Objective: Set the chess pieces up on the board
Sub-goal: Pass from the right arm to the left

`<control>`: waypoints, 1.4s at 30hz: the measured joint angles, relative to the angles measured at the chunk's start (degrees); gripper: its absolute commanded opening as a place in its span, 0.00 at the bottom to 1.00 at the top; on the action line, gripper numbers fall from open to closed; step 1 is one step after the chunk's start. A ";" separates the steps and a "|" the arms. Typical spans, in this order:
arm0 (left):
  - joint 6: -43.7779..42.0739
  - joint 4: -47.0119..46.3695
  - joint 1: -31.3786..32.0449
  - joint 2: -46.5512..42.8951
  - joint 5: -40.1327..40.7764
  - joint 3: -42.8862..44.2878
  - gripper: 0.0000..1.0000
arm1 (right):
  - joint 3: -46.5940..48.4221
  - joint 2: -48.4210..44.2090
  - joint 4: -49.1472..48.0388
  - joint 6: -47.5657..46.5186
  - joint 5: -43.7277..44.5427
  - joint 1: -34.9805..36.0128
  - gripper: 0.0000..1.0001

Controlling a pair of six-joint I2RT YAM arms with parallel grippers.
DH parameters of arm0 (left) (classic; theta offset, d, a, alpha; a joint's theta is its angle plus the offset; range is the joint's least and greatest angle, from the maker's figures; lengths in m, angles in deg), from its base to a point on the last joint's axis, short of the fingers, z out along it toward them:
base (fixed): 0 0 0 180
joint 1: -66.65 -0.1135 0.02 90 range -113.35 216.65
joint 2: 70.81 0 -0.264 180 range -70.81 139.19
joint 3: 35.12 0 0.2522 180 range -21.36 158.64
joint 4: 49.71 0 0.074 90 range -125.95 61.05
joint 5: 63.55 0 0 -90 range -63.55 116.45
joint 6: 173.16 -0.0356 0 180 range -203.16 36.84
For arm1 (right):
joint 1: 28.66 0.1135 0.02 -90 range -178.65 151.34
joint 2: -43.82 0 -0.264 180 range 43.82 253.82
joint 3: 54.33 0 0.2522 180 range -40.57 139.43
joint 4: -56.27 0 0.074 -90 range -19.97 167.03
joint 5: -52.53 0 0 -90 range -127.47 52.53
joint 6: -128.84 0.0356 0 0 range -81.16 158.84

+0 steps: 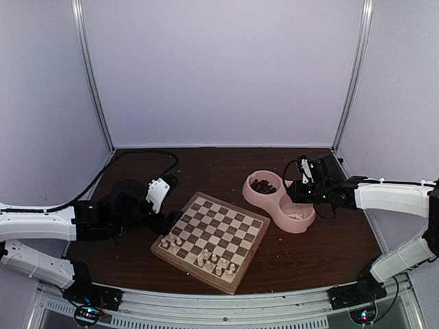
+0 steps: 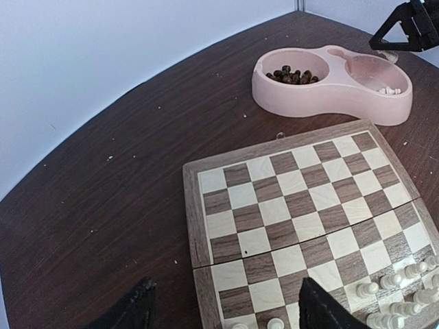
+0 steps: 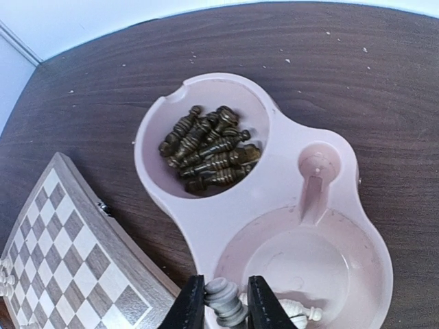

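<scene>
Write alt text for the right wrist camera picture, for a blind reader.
Two black fingers pinch a pale cream chess piece over a pink two-compartment plastic bowl; dark brown chess pieces fill its far compartment, and a checkered wooden chessboard lies lower left.

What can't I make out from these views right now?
Right wrist: the pale chess piece in the right pincer is cut off by the bottom edge; type unclear.
Same view: pale pieces in the pink bowl, partly behind that pincer; uncountable.
Top: standing pieces on the board too small to name.
Left wrist: board's near rows cut off by the bottom edge.
</scene>
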 measured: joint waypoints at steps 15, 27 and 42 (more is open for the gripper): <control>0.46 -0.02 0.00 0.15 -1.99 0.02 0.72 | -3.32 -0.09 -15.89 -4.92 -13.62 12.13 0.21; 1.36 0.13 0.00 4.48 -5.16 1.09 0.71 | 8.68 18.08 -12.35 -11.19 -15.06 22.05 0.21; 1.40 0.17 0.00 2.54 -4.61 1.16 0.71 | 17.40 26.82 -1.29 -14.86 -8.26 24.85 0.36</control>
